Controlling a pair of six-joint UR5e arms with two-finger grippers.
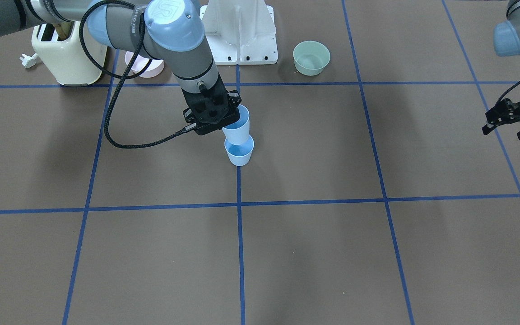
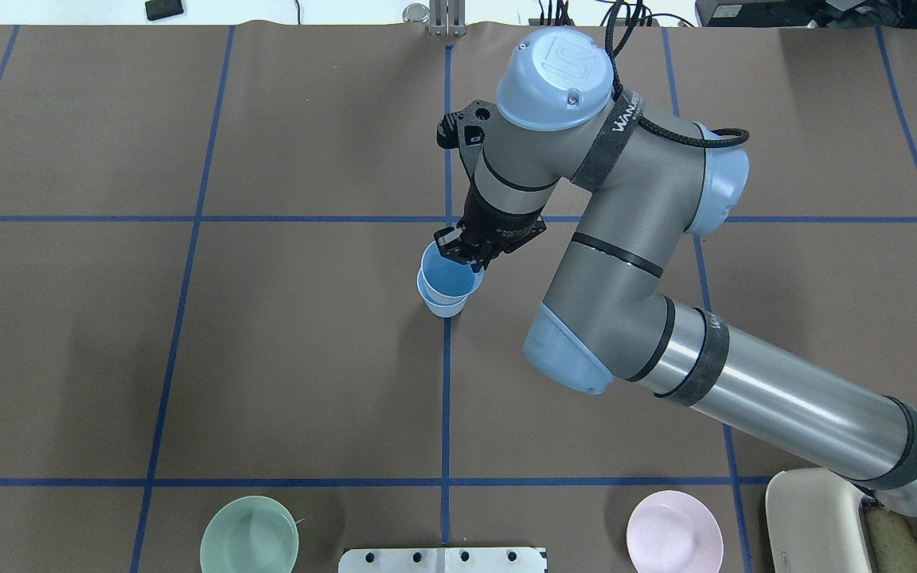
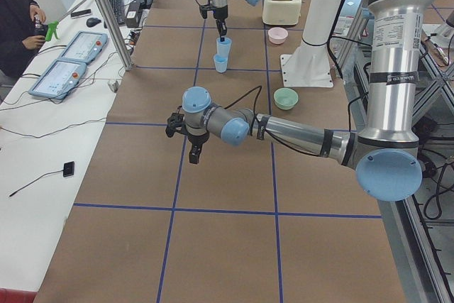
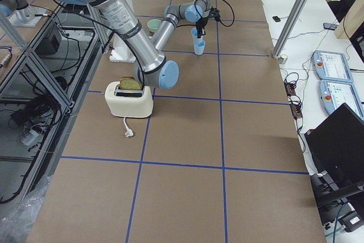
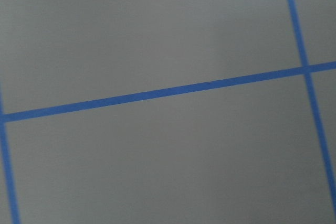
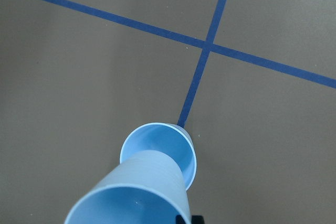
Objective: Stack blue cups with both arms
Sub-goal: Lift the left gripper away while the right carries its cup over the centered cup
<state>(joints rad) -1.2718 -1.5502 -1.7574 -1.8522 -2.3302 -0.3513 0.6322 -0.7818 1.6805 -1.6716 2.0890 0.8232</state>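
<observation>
One blue cup (image 1: 239, 154) stands upright on the table near the centre, on a blue tape line. My right gripper (image 1: 229, 121) is shut on the rim of the second blue cup (image 1: 237, 128) and holds it slightly tilted, directly over the standing one. Its base is at the lower cup's mouth. The overhead view shows the held cup (image 2: 448, 277) over the lower cup (image 2: 442, 307), with the right gripper (image 2: 465, 256) at its rim. The right wrist view shows the held cup (image 6: 134, 192) above the lower cup (image 6: 170, 139). My left gripper (image 1: 506, 131) is open and empty, far off to the side above the table.
A green bowl (image 1: 311, 58), a pink bowl (image 1: 150, 68) and a cream toaster (image 1: 68, 58) with toast stand along the robot's edge, beside the white pedestal (image 1: 242, 31). Blue tape lines grid the brown table (image 1: 314, 253). The left wrist view shows only table and tape.
</observation>
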